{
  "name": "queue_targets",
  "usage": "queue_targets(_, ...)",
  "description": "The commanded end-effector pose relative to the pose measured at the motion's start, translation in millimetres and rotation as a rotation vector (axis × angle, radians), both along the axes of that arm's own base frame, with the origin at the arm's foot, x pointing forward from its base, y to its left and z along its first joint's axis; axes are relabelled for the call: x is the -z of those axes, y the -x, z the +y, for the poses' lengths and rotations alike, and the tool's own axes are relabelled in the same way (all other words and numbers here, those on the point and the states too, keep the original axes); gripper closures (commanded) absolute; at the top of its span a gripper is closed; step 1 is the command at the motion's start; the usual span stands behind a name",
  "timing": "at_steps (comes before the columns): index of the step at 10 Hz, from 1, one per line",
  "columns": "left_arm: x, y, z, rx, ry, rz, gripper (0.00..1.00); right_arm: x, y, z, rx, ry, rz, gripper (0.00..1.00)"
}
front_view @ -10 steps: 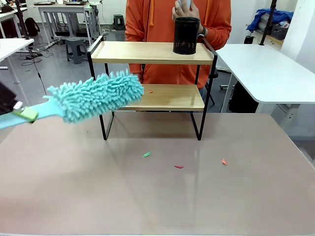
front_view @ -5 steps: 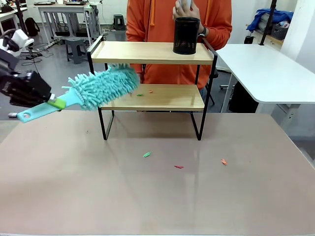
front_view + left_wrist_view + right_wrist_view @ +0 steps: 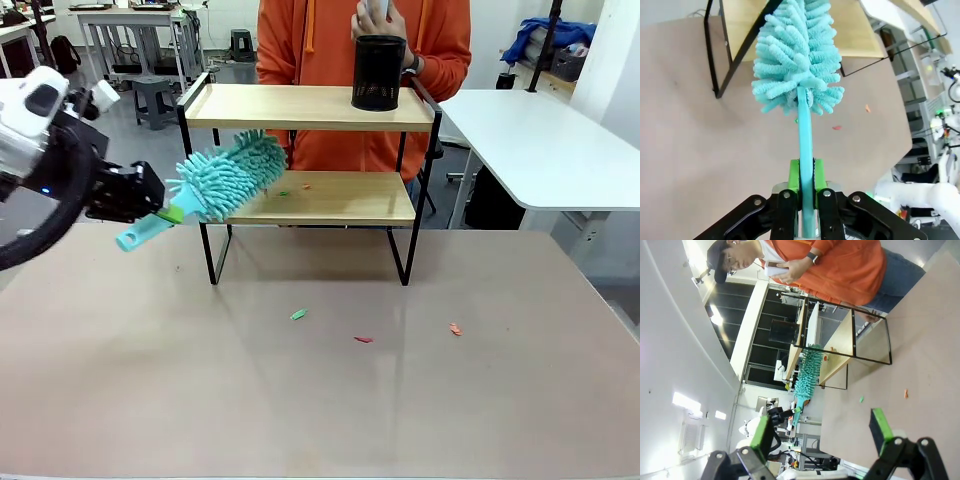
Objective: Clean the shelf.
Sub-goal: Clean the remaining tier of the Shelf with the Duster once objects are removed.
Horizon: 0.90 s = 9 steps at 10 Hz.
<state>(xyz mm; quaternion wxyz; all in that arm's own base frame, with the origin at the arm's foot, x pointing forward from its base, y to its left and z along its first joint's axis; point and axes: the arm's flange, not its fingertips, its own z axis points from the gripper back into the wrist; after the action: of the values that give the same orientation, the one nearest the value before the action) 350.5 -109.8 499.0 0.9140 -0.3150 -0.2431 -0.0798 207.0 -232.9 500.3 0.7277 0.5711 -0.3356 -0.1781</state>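
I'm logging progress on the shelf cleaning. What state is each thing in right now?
left gripper, jaws shut on the duster's handle.
right gripper, open, holding nothing.
duster, held, head between the shelf's two boards at the left end.
shelf, upright on the table.
black mesh cup, upright on the top board's right end.
scraps, three on the table before the shelf, two more on the lower board.
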Motion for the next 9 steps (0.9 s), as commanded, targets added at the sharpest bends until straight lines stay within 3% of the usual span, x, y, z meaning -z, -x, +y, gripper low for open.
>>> queue_targets(1, 39, 37, 4, 0.004, -0.009, -0.050, 0.88, -1, -3, -1, 0.004, 0.003, -0.035, 0.00)
queue_targets(2, 41, 34, 3, -0.019, -0.020, -0.056, 0.98, -1, -3, -1, 0.004, 0.003, -0.035, 0.00)
queue_targets(3, 42, 33, 3, -0.034, -0.021, -0.060, 1.00, -1, -3, -1, 0.004, 0.003, -0.035, 0.00)
queue_targets(9, 50, 31, -3, 0.037, -0.010, 0.008, 1.00, -1, -3, -1, 0.004, 0.003, -0.035, 0.00)
